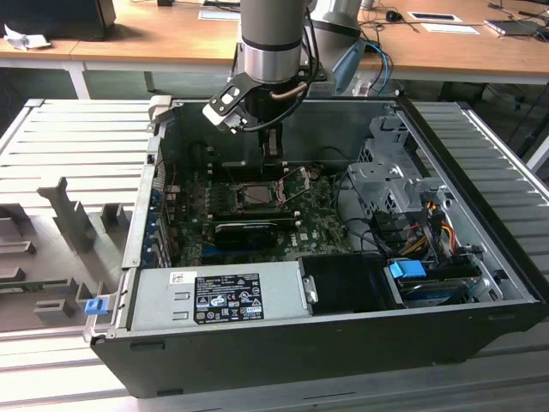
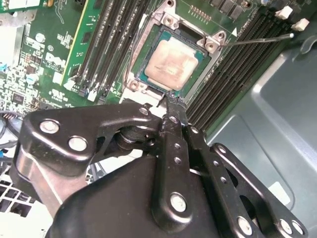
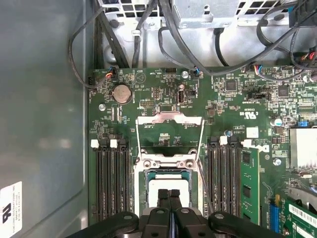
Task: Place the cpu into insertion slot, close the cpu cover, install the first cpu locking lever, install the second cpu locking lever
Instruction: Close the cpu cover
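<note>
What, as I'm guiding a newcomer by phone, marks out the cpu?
Inside the open computer case, find the green board and the square socket between its two banks of long black slots. The cpu lies flat in that socket, next to the shut fingers. It is the one plain pale metal square; the cover beside it is a frame with a cut-out.

Lab: opened computer case, wooden desks behind.
</note>
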Controlling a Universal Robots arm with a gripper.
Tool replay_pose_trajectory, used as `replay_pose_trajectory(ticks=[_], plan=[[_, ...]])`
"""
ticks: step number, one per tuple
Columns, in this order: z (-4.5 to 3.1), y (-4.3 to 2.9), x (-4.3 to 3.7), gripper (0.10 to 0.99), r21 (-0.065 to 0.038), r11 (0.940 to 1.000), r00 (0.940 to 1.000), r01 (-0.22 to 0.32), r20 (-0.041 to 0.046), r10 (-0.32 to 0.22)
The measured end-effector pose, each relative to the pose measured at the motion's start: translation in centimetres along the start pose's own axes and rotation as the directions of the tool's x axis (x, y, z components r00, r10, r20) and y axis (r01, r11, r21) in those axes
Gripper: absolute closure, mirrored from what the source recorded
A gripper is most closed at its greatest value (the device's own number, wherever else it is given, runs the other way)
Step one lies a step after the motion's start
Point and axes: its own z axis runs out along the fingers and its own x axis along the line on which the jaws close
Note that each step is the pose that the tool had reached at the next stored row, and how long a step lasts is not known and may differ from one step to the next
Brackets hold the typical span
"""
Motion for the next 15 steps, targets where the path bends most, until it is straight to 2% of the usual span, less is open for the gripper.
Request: replay_pose_trajectory(ticks=[15], plan=[[-0.92, 0.04, 0.04, 0.980, 0.000, 1.0000, 1.0000, 0.000, -0.0001, 0.000]])
